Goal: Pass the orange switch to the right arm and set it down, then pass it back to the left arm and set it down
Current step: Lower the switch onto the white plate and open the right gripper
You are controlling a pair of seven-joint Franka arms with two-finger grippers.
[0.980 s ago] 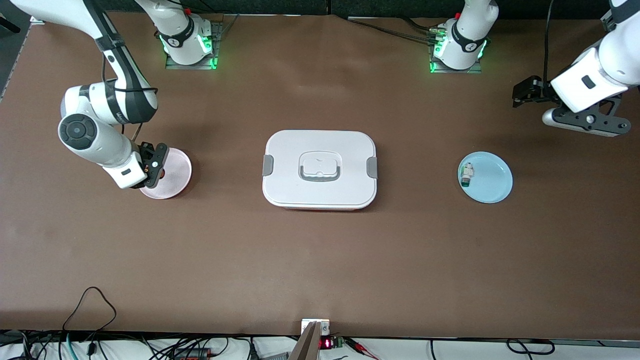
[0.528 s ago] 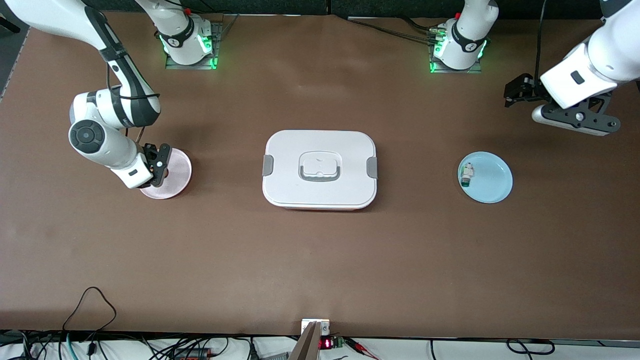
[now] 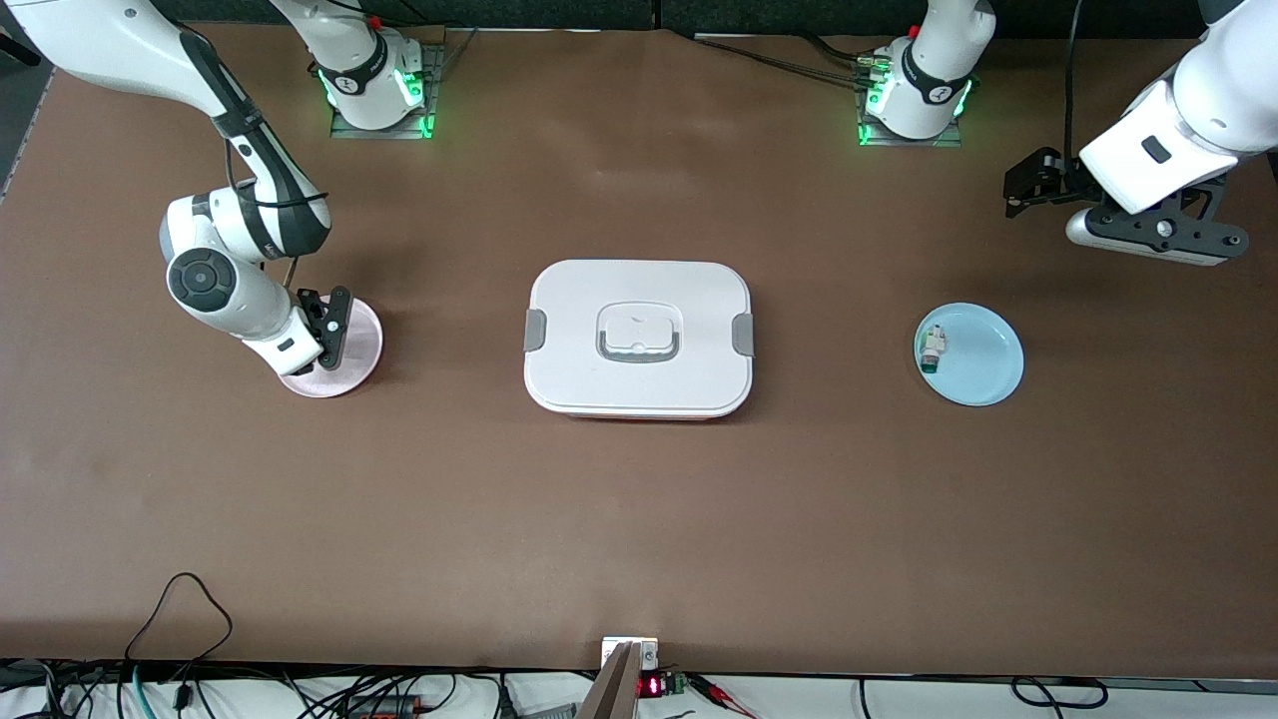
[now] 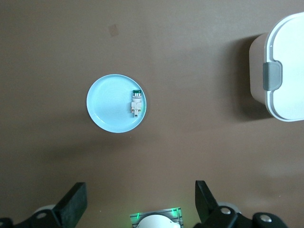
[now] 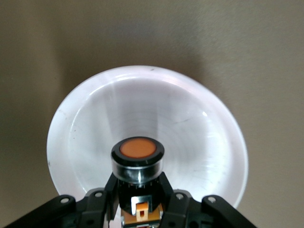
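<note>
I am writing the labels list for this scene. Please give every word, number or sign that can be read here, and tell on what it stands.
No text can be read.
Red display at the table edge nearest the front camera: digits too small to read.
Right arm: dark lettering, too small to read.
Orange switch, box, pink plate, blue plate: no markings visible.

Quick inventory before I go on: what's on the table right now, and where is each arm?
orange switch: one, black body with orange cap, held in the right gripper over the pink plate.
pink plate: one, pale pink, toward the right arm's end of the table.
box: one, white with grey latches, lid on, mid-table between the two plates.
blue plate: one, light blue, toward the left arm's end.
white switch: one, white with green end, lying on the blue plate.
right gripper: black, shut on the orange switch.
left gripper: black, open, raised near the left arm's end, holding nothing.
</note>
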